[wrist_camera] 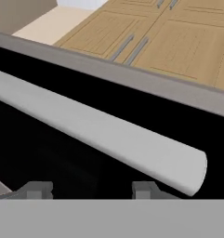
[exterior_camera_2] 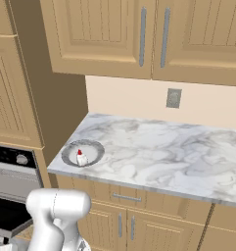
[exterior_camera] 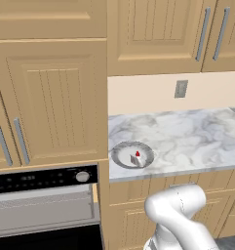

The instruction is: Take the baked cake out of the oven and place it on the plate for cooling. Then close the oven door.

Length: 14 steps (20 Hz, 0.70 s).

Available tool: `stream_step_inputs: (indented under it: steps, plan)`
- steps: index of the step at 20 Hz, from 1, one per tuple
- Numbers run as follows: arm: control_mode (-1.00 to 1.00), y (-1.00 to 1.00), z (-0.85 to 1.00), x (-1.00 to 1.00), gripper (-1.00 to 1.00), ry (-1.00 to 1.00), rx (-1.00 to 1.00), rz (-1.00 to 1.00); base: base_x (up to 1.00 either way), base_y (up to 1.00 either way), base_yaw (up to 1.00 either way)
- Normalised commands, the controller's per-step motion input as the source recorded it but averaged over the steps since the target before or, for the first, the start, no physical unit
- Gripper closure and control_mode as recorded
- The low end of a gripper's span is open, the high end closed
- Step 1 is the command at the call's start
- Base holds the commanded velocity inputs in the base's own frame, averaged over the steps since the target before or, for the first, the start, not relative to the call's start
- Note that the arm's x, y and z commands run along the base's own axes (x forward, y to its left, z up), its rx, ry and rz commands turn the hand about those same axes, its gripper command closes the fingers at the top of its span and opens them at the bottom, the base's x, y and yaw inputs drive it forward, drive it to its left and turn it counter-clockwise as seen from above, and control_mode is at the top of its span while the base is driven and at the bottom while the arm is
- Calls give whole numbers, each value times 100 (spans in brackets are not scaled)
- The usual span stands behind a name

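A: At the lower left of the left base view, the oven (exterior_camera: 46, 205) is seen with its cavity exposed below the black control panel, so the oven door (wrist_camera: 48, 153) is judged not yet closed. Its long silver bar handle (wrist_camera: 99, 135) is crossed diagonally through the hand view, just above the gripper (wrist_camera: 90, 189).

B: And the first half of the task?

A: It is judged done. On the marble counter (exterior_camera: 197, 136), right of the oven, the plate (exterior_camera: 132, 155) is seen near the front edge, and the baked cake (exterior_camera: 136, 158) is resting on it, red topping up.

B: The jaws?

A: They are held apart, with nothing clamped; contact with the handle cannot be told.

B: Any writing?

A: No brand or label can be read; marks on the control panel are too small.
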Motion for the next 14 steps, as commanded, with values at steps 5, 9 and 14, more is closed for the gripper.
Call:
stream_step_inputs:
  steps: [5, 9, 14]
  plan:
    - [-100, -10, 73, 100, -100, -5, 20, -4, 0, 0, 0]
    - [-100, -10, 70, 100, -100, -4, 21, -4, 0, 0, 0]
    - [-100, -11, 70, 100, -100, -2, 22, -2, 0, 0, 0]
